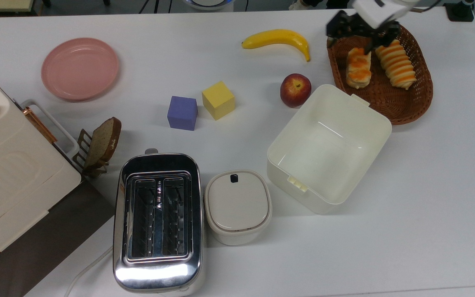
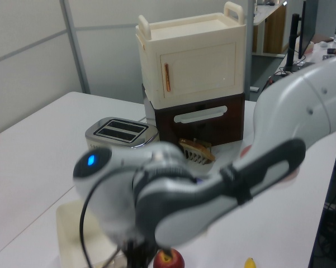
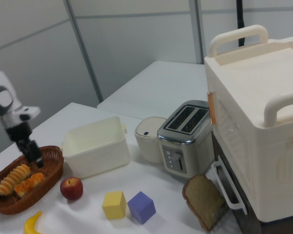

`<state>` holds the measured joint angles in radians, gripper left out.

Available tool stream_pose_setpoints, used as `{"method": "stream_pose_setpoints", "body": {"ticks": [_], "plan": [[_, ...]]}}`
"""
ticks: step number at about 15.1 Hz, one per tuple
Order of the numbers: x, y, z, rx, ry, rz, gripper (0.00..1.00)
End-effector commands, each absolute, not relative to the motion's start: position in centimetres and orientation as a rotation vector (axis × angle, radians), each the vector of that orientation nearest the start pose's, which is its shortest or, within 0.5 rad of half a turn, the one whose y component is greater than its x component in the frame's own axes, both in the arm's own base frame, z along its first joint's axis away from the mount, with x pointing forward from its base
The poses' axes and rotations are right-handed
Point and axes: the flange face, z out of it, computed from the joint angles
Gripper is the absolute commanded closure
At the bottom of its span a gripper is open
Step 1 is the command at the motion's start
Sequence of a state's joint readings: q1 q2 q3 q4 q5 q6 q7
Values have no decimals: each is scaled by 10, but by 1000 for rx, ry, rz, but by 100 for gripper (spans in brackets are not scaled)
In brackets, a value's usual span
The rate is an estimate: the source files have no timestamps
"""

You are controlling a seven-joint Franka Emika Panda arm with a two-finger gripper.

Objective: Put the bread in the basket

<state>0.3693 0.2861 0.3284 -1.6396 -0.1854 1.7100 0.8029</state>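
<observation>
The bread (image 1: 358, 68) is seen lying inside the basket (image 1: 402, 108), just beside the striped roll (image 1: 396, 63), at the worktop's (image 1: 237, 53) far right corner in the top view. The hand (image 1: 360, 29) is held above the basket's far rim, fingers spread wide and holding nothing.

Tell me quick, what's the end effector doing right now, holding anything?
End effector: open, holding nothing, above the basket; the bread lies in the basket, released.
</observation>
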Motion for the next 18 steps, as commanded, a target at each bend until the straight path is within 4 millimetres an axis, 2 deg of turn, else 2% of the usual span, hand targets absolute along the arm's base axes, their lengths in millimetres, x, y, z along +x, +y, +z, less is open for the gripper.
{"method": "stream_pose_setpoints", "body": {"ticks": [1,4,5,7,10,12,13,17,18], "plan": [[515,282,502,-3293,140,201,0],[536,205,528,-3235,94,246,0],[545,173,537,-3226,108,246,0],[559,111,544,-3217,161,278,0],[571,24,554,-3193,148,266,0],[568,-10,567,-3171,193,234,0],[566,-36,570,-3162,241,223,0],[570,-66,561,-3117,116,207,0],[571,-68,562,-3120,85,183,0]]}}
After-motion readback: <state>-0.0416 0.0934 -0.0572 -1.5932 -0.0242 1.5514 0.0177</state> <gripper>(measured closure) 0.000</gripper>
